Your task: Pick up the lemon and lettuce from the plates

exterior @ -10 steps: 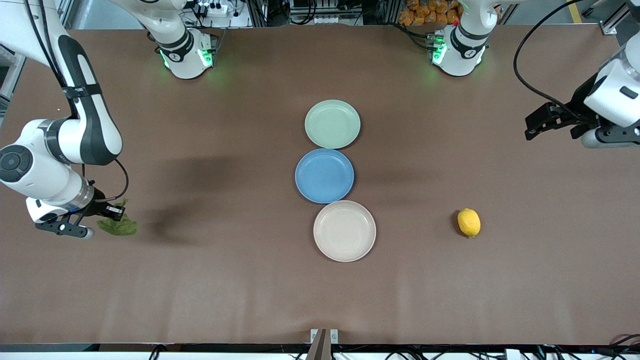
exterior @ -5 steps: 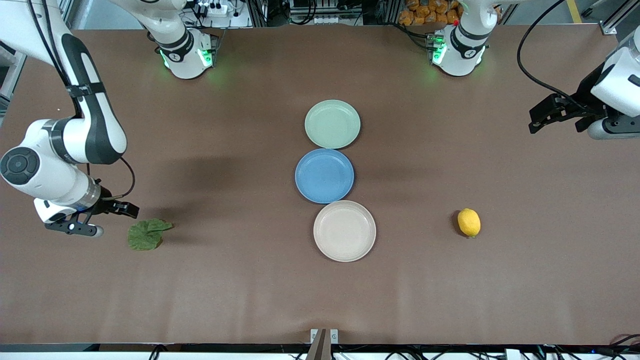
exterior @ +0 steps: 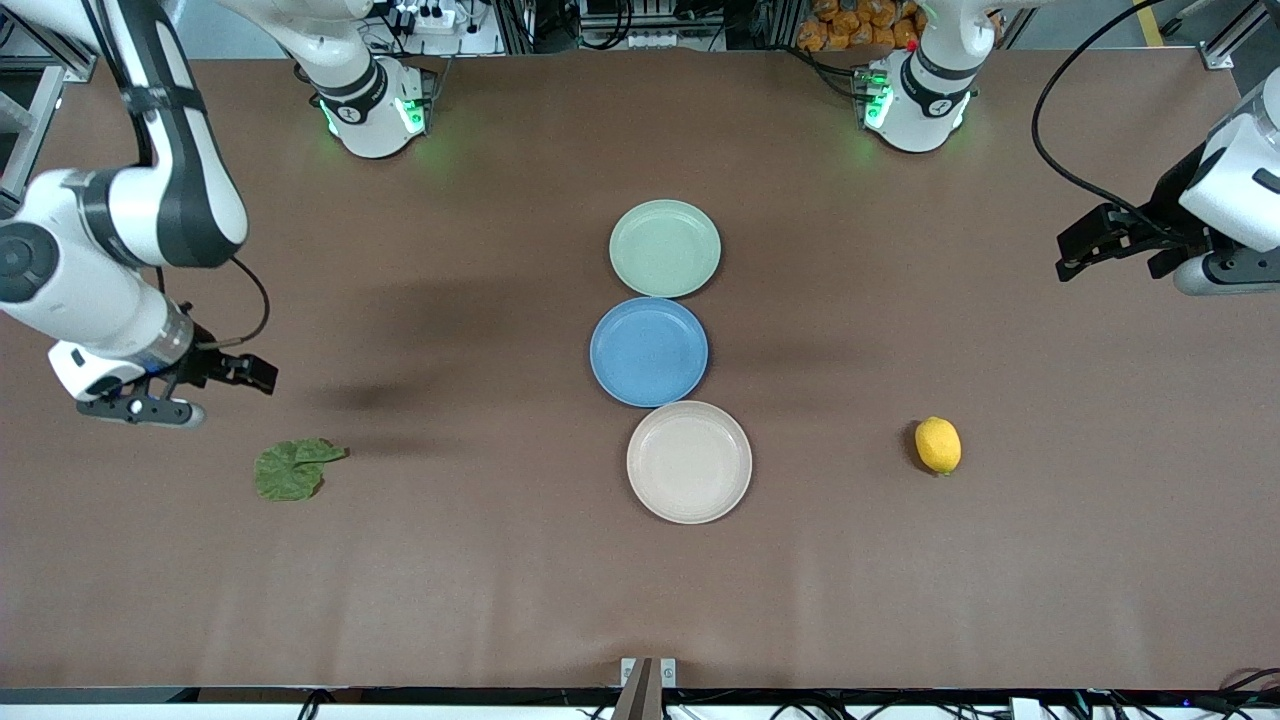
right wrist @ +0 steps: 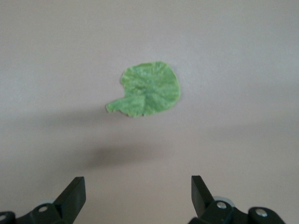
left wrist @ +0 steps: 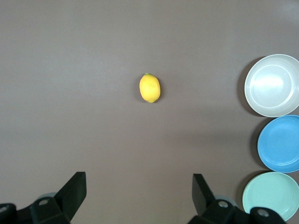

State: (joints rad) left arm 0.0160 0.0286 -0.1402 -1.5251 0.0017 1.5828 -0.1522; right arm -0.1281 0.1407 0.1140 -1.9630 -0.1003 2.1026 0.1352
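The lettuce point(exterior: 291, 469) lies flat on the brown table at the right arm's end; it also shows in the right wrist view point(right wrist: 148, 88). My right gripper point(exterior: 252, 372) is open and empty, up in the air over bare table beside the lettuce. The lemon point(exterior: 938, 444) lies on the table toward the left arm's end; it also shows in the left wrist view point(left wrist: 150, 87). My left gripper point(exterior: 1078, 250) is open and empty, raised over bare table at that end. The mint green plate point(exterior: 665, 248) and the beige plate point(exterior: 689, 461) are both empty.
A blue plate point(exterior: 649, 351) sits between the mint and beige plates in the middle of the table, also empty. The three plates show at the edge of the left wrist view, beige point(left wrist: 272, 85), blue point(left wrist: 279, 143), mint point(left wrist: 270, 195).
The right gripper let go of the lettuce, which now lies on the table, and rose away from it. The left gripper shifted only slightly.
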